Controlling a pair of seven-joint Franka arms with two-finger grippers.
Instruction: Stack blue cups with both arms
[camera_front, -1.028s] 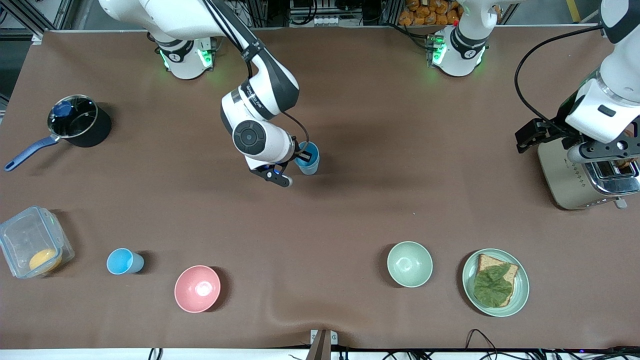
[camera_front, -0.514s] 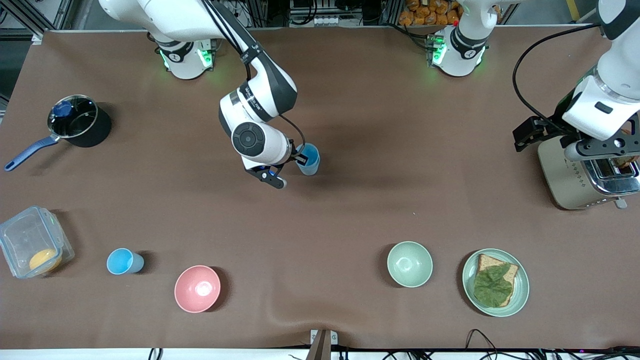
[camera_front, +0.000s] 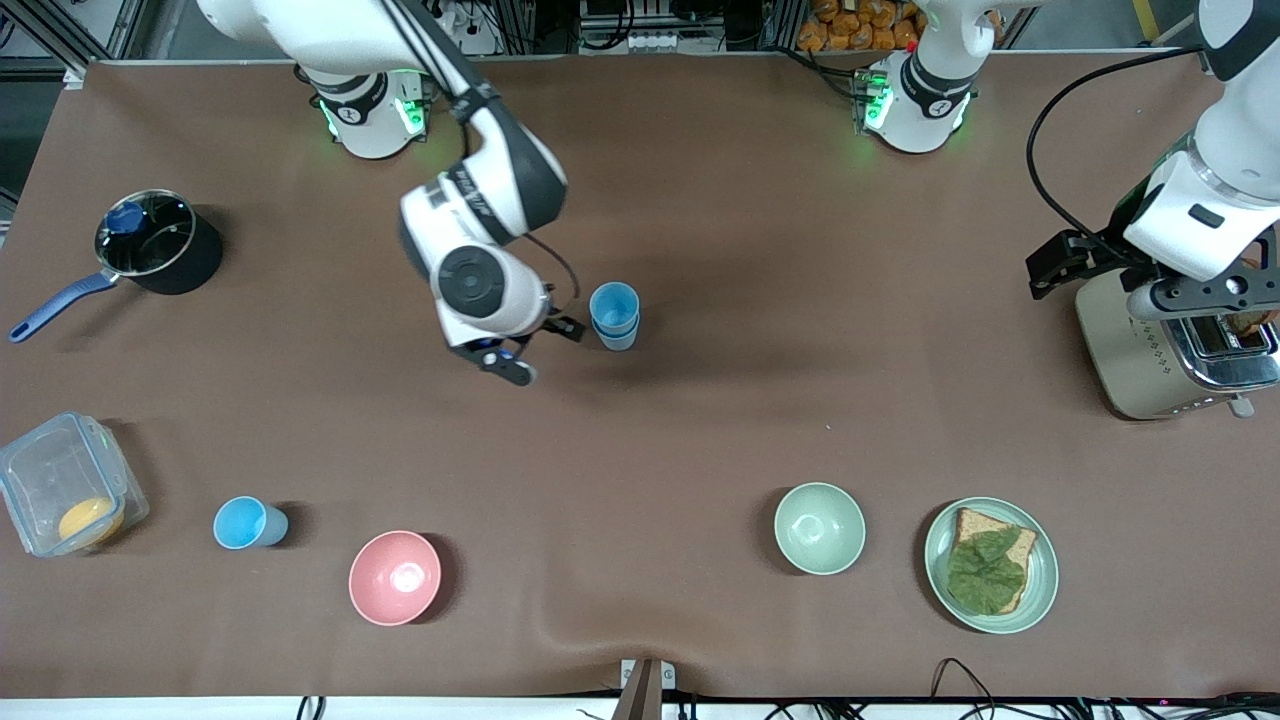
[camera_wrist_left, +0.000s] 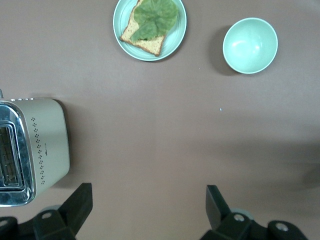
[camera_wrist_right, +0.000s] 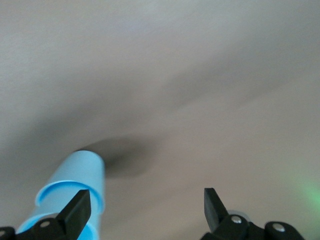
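Two blue cups (camera_front: 614, 315) already sit nested in the middle of the table, just beside the right gripper (camera_front: 540, 347), whose fingers are spread wide with nothing between them; in the right wrist view the stack (camera_wrist_right: 75, 192) shows right by one fingertip, so I'd say clearance is tight. One more blue cup (camera_front: 248, 523) stands alone, well away from that gripper and nearer the front camera, between the clear food box (camera_front: 68, 497) and the pink bowl (camera_front: 395, 577). My guess is the step in hand is backing off from the stack. To do that well, I'd lift straight up first so a finger doesn't clip the rim and tip the pair. The left gripper (camera_wrist_left: 145, 200) waits over the toaster (camera_front: 1170, 355) end, fingers open and empty, with the green bowl (camera_wrist_left: 249, 45) and the plate (camera_wrist_left: 150, 29) of toast and a leaf in its wrist view. Table-wise, it's a brown cloth (camera_front: 700, 430) with a wrinkle at the edge nearest the front camera, so cups could sit a bit wobbly there. A black pot (camera_front: 158, 242) sits toward the right arm's end, and metal framing and cables run along the base side.
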